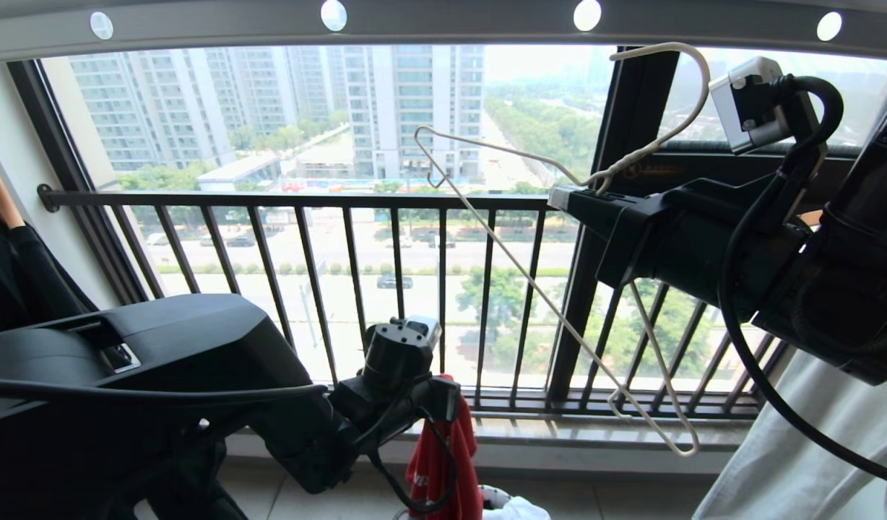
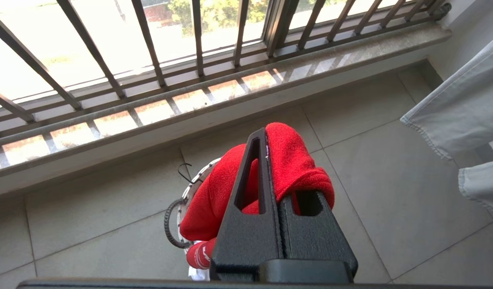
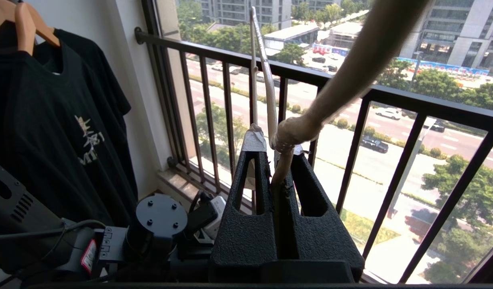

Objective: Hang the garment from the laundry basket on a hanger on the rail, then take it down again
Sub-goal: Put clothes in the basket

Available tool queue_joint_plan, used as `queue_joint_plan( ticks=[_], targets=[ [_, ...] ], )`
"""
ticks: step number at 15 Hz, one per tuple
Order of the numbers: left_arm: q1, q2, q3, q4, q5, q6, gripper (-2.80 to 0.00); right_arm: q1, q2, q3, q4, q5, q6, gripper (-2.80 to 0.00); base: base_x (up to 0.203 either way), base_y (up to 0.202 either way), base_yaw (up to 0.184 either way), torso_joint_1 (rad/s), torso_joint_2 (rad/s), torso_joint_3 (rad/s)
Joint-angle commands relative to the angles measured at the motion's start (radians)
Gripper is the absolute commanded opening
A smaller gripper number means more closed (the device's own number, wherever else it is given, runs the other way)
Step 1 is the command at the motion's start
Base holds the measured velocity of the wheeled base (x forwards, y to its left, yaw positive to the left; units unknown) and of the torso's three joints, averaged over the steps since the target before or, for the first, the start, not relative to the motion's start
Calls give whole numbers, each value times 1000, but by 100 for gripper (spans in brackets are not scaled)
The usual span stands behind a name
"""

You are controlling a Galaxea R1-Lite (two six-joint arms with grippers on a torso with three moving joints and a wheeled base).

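The red garment hangs bunched from my left gripper, which is shut on a fold of it above the laundry basket. In the head view the garment dangles low at the centre under the left gripper. The white wire hanger is held up at the right by my right gripper, shut on its neck just below the hook. In the right wrist view the hanger rises from between the fingers of the right gripper. The grey rail with round holes runs overhead.
A dark barred window railing and a stone sill stand straight ahead. Black shirts hang on wooden hangers at the left. A pale grey cloth hangs at the right. Grey floor tiles surround the basket.
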Motion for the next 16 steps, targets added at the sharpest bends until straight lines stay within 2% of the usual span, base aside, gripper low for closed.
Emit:
queue_joint_plan(
  ticks=[1, 8, 9, 10, 16],
  targets=[
    [0, 6, -2, -4, 17, -2, -280, 0, -2, 1, -5, 0, 0, -280, 0, 0, 0, 0, 0, 0],
    [-1, 6, -5, -3, 31, 20, -280, 0, -2, 0, -5, 0, -1, -280, 0, 0, 0, 0, 0, 0],
    [-1, 6, -5, -3, 30, 21, -117, 0, -2, 0, -5, 0, -3, -280, 0, 0, 0, 0, 0, 0],
    [-1, 9, -5, -3, 31, 20, 0, 0, -3, 0, -5, 0, -3, -280, 0, 0, 0, 0, 0, 0],
    [0, 9, -8, 4, 35, 21, 0, 0, -3, 2, -5, 0, -3, -280, 0, 0, 0, 0, 0, 0]
  ],
)
